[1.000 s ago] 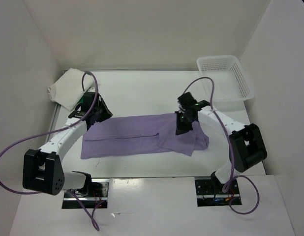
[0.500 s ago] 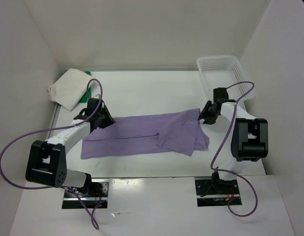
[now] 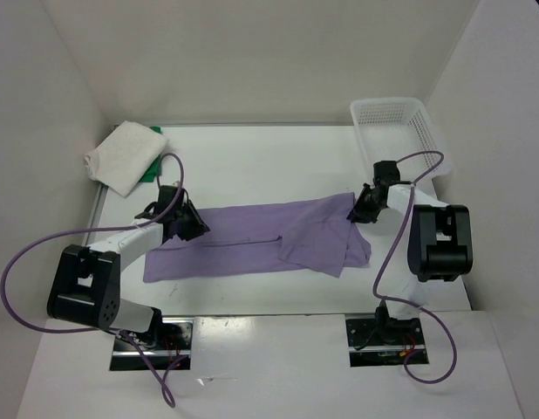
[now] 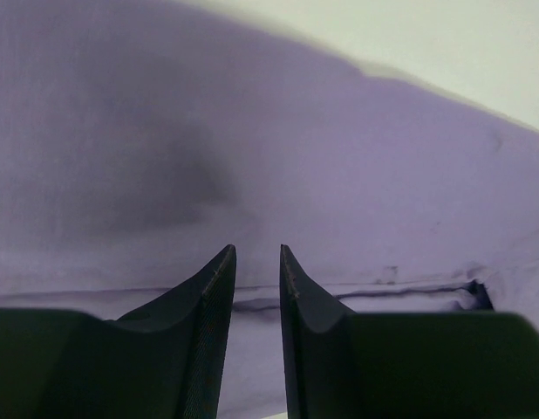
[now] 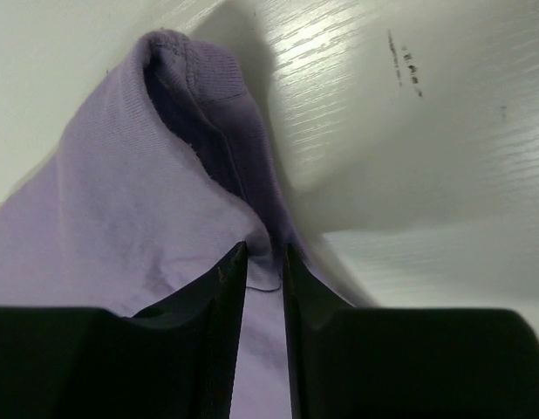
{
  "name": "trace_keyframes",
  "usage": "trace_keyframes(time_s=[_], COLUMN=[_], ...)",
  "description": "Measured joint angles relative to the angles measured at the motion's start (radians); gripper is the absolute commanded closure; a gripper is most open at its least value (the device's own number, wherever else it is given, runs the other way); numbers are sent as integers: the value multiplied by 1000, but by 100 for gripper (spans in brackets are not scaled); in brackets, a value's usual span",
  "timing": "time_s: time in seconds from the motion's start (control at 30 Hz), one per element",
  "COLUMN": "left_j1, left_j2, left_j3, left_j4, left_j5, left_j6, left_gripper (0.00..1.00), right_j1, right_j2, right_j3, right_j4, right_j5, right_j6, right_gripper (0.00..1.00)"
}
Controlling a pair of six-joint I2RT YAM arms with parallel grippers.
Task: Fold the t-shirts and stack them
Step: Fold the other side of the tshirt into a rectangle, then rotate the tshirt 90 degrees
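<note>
The lavender t-shirt (image 3: 252, 240) lies spread lengthwise across the table middle, its right part rumpled. My left gripper (image 3: 189, 227) is low over its upper left corner. In the left wrist view its jaws (image 4: 255, 251) stand narrowly apart over flat lavender cloth (image 4: 339, 157) and a hem line. My right gripper (image 3: 358, 212) is at the upper right corner. In the right wrist view it (image 5: 265, 249) is closing on a raised fold of the lavender cloth (image 5: 121, 201). The white t-shirt (image 3: 121, 155) lies folded at the back left, with the green t-shirt (image 3: 148, 174) peeking from under it.
A white mesh basket (image 3: 426, 144) stands at the back right corner, just behind my right gripper. White walls enclose the table on the left, back and right. Purple cables loop from both arms.
My right gripper moved from the shirt's rumpled right part to its upper right corner and is closing on the cloth. My left gripper slid a little down and right onto the shirt's upper left corner.
</note>
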Motion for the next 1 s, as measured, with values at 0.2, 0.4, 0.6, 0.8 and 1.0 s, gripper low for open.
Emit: trace_keyframes(time_s=[0.2, 0.4, 0.6, 0.8, 1.0], left_j1=[0, 3, 21, 23, 41], left_j2=[0, -29, -68, -108, -148], left_j3=[-60, -73, -122, -142, -164], left_j4=[-6, -25, -39, -56, -76], left_j5=[-11, -70, -108, -123, -136], left_j6=[-34, -47, -67, -69, -69], left_gripper=[66, 66, 66, 66, 66], right_j1=[15, 36, 55, 80, 88], right_j2=[18, 5, -10, 21, 77], right_j3=[0, 48, 116, 163, 229], right_j4=[12, -11, -19, -21, -13], right_j5=[-7, 36, 77, 124, 160], right_j6=[5, 5, -1, -6, -16], right_gripper=[92, 92, 95, 95, 78])
